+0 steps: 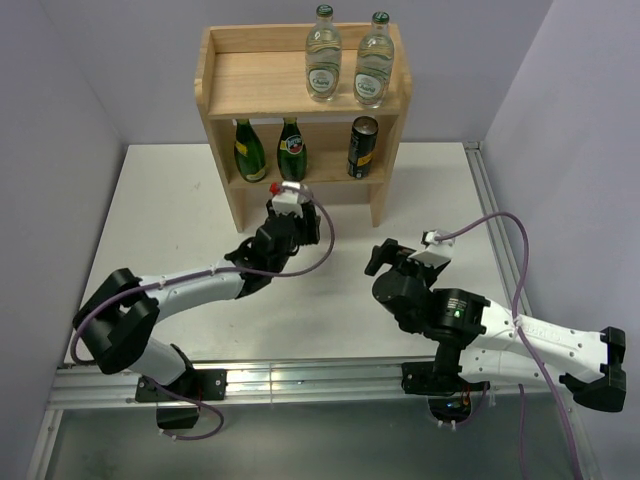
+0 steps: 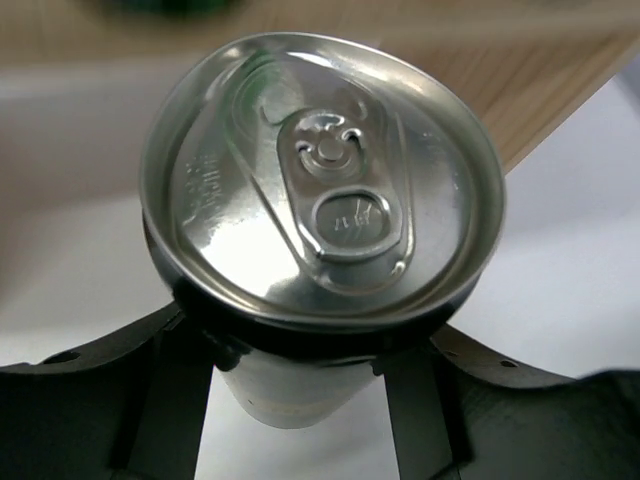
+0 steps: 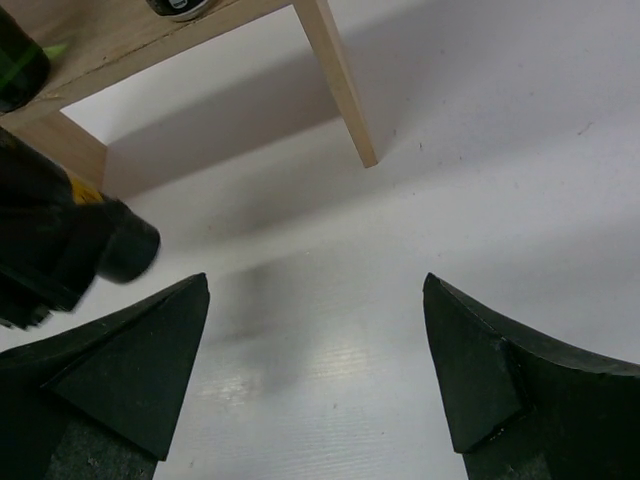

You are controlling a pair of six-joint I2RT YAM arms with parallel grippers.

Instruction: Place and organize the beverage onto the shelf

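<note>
The left gripper (image 2: 300, 365) is clamped on a dark can with a silver pull-tab lid (image 2: 320, 200), its black fingers pinching the body just under the rim from either side. The can hangs over the white table (image 1: 170, 200), just on the near side of the light natural-wood two-tier shelf (image 1: 262, 78). In the overhead view the wrist hides it. The lid faces up into the wrist camera, so I judge the can's long axis to be close to vertical, with the base pointing down at the table. It may lean a little, but I cannot tell which way.

On the lower board, two dark green bottles (image 1: 248, 150) stand at the left and a second dark can with yellow marks (image 1: 362, 147) at the right, with a gap between them. Two clear glass bottles with green caps (image 1: 323, 45) stand on the top board.

The step in hand looks like slotting the held can into that gap, beside its twin. To do it well, keep the can upright and bring it in level from the near side. Because the grip is high on the can, the wrist must clear the upper board — and the base must clear the front edge of the lower one. Seat the base flat before letting go, and stay off the nearer green bottle.

The right gripper (image 3: 315, 370) is spread wide with nothing between its fingers, well above the table to the near right of the shelf.
</note>
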